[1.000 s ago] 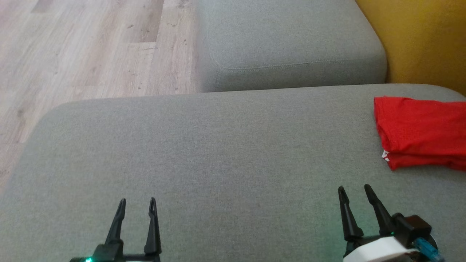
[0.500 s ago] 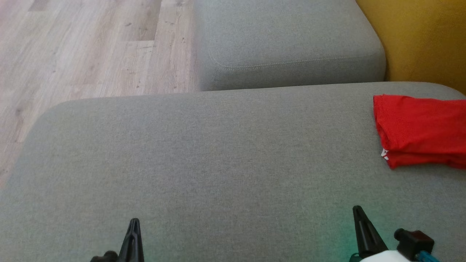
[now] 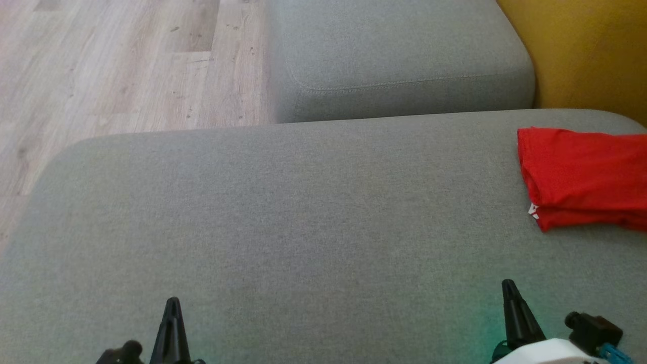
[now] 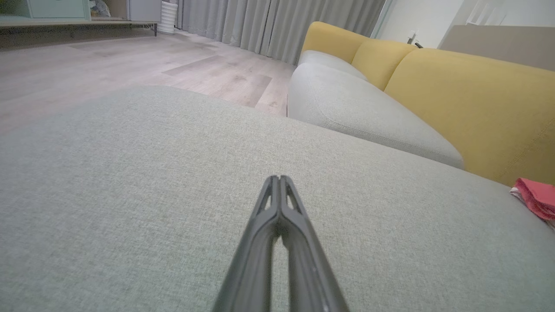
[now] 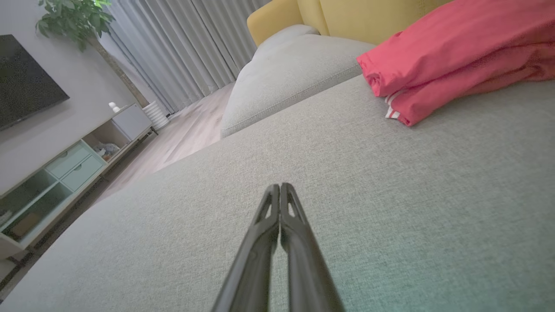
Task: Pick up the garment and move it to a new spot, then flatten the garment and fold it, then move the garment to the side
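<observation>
The red garment (image 3: 586, 177) lies folded at the far right of the grey cushion (image 3: 303, 212), partly cut off by the head view's edge. It also appears as a red bundle (image 5: 455, 60) with a white-striped hem in the right wrist view, and as a small red corner (image 4: 537, 197) in the left wrist view. My left gripper (image 3: 173, 303) sits at the lower left, shut and holding nothing, its closed tips (image 4: 279, 178) over bare cushion. At the lower right, well short of the garment, my right gripper (image 3: 508, 285) is shut and empty, its tips (image 5: 279, 186) pressed together.
A second grey cushion (image 3: 399, 55) lies beyond the first, with a yellow sofa back (image 3: 581, 50) at the right. Wood floor (image 3: 111, 65) runs along the left. A TV cabinet (image 5: 52, 173), curtains (image 5: 182, 47) and a plant stand across the room.
Both grippers have closed from open to shut and sit lower in the head view. The garment has not moved on the cushion.
</observation>
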